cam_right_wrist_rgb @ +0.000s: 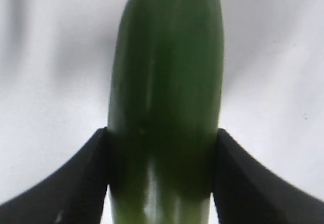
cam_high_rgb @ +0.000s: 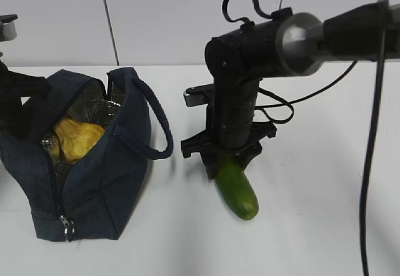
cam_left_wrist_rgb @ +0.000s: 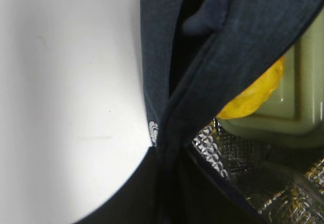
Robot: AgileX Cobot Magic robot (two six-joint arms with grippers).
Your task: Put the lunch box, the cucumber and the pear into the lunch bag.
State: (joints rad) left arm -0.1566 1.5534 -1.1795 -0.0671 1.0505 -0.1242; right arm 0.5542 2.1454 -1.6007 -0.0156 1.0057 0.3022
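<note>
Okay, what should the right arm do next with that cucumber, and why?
Probably keep the right claw closed and carry the cucumber to the bag. Its fingers already grip the cucumber, which is just off the table, while the pear and lunch box already sit inside the lunch bag.

The lunch bag (cam_high_rgb: 94, 176) stands on the table (cam_high_rgb: 312, 226) towards its left edge, mouth open upward. Inside it the pear (cam_high_rgb: 76, 138) lies on the lunch box (cam_left_wrist_rgb: 298, 97). The cucumber (cam_high_rgb: 237, 192) is held just over the table's middle, well right of the bag, between the fingers of the right gripper (cam_high_rgb: 222, 157).
</note>
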